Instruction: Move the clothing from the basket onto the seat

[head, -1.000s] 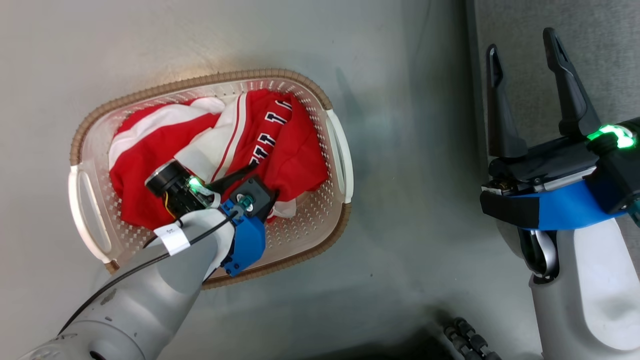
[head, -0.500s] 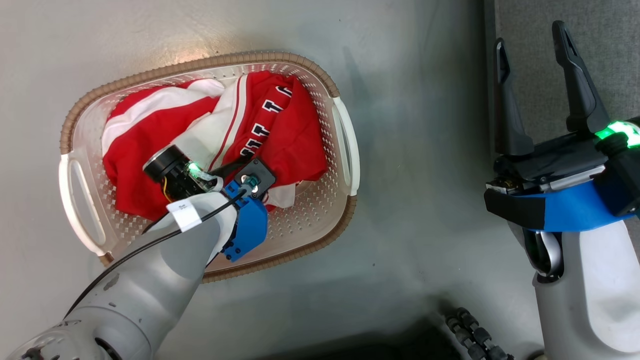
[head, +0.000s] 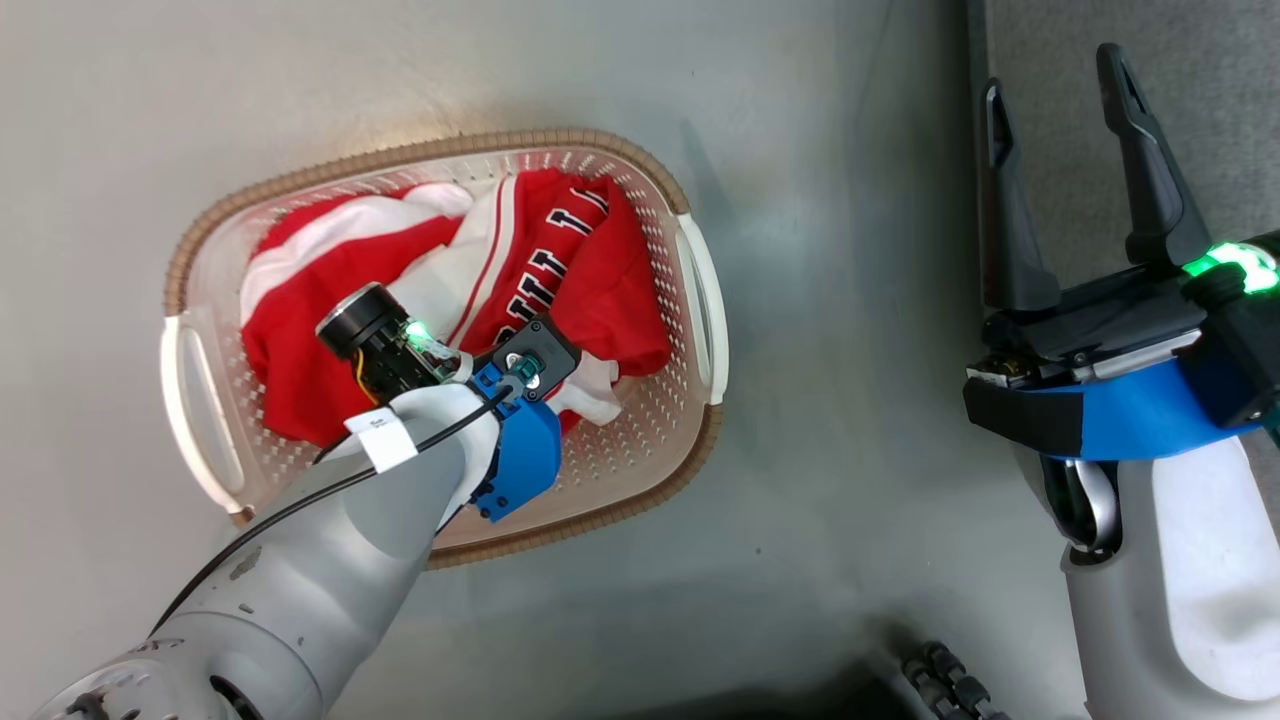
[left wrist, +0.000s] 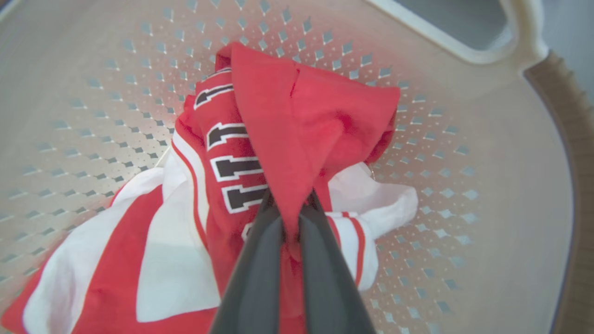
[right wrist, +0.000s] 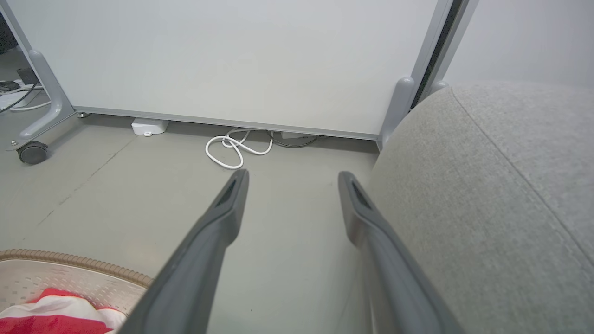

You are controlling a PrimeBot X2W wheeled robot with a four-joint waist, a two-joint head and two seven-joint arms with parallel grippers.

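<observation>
Left gripper [left wrist: 290, 206] pinching the red jersey [left wrist: 306, 116] in the basket [left wrist: 501, 153].
Its two dark fingers press together on a raised fold of soft cloth beside black lettering. The pale forearm [head: 350, 540] slants down into the perforated cream basket with its braided brown rim. The right gripper [head: 1047, 75] hangs spread wide and empty beside the grey woven seat [right wrist: 487, 195].

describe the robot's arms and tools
The left arm and right arm have pale grey shells, blue wrist brackets and a green light. The left tool and right tool have two long dark fingers. A black cable with a white tag runs along the left arm.
</observation>
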